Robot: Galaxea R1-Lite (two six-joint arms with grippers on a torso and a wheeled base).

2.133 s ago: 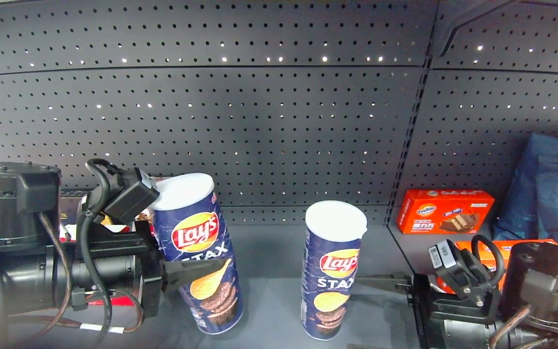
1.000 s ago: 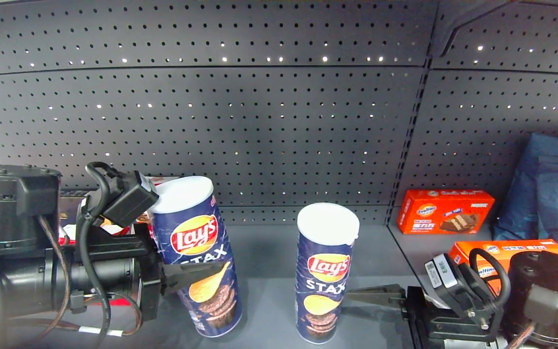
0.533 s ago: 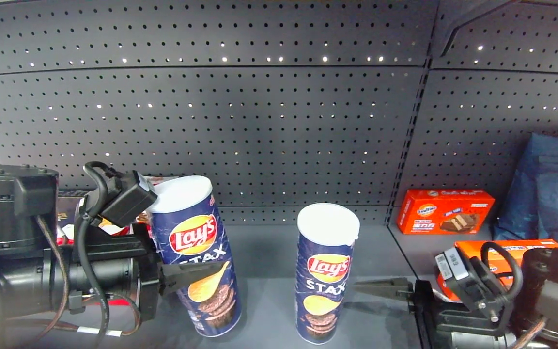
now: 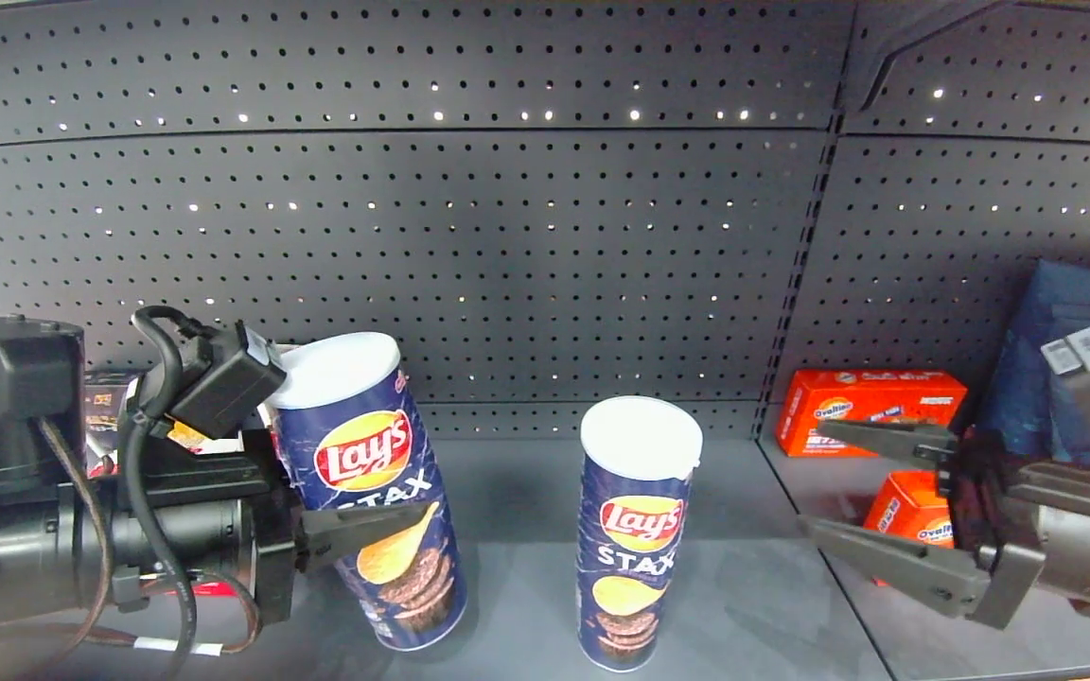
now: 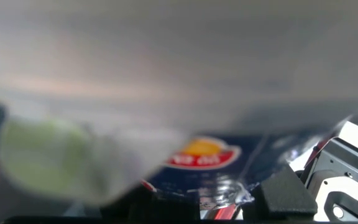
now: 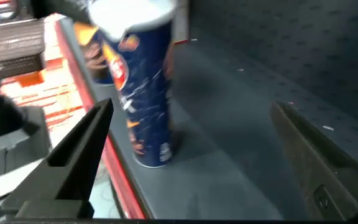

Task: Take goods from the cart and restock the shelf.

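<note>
Left gripper (image 4: 379,501): jaws clenched on a blue chip can (image 4: 362,449) at mid-height. The can is tilted, its lid leaning back over the wrist; whether its base touches the shelf (image 4: 526,586) cannot be told.

Right gripper (image 4: 815,476): jaws released, spread wide, grasping nothing. A second chip can (image 4: 638,530) stands upright on the shelf to their left, apart from the fingertips, with bare shelf between. An orange box (image 4: 909,515) lies just behind these jaws. Open shelf separates the two cans.

Blue, white-lidded left chip can (image 4: 365,492) tilted in left pincer (image 4: 370,520); right chip can (image 4: 635,549) upright on shelf (image 4: 526,501).
</note>
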